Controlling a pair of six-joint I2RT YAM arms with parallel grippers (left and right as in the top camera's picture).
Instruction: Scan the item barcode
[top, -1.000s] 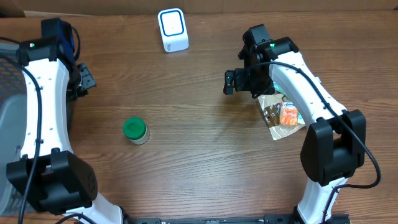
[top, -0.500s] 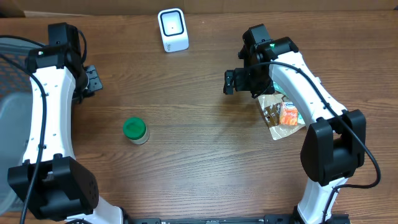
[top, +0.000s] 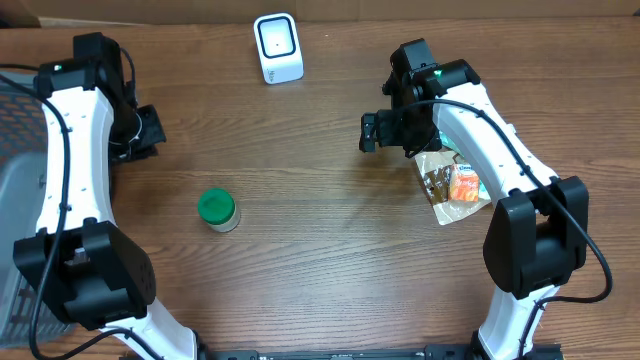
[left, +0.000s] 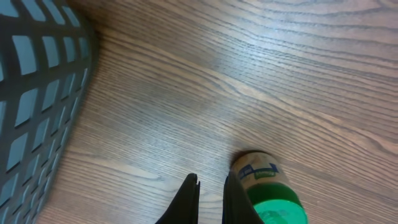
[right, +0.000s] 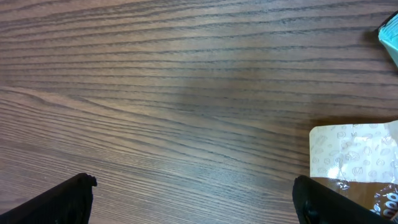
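Green-lidded round jar (top: 217, 210) with a tan label stands upright on the brown wood-grain table (top: 320, 260), forward of the left arm and well apart from both grippers in the overhead view. In the left wrist view the jar (left: 268, 190) appears just past the tip of one black finger (left: 237, 202).

The left gripper (left: 211, 200) has its jaws drawn together with nothing between them; from above it (top: 148, 128) hangs over bare wood near the table's left side. Beside it the dark grey mesh basket (left: 37, 93) curves along the table edge.

The right gripper (right: 196, 202) has its jaws spread wide and empty, with only wood grain between the two black fingertips (right: 68, 199). From above it (top: 370, 132) sits right of the table's middle. Just beside it lies a flat brown and pale snack packet (top: 455, 185) with a separate orange pack on it, its pale patterned top edge (right: 351, 152) showing in the right wrist view.

At the far edge, between the two arms, stands a white box-shaped scanner (top: 277, 47) with a blue-ringed face, well apart from the jar.
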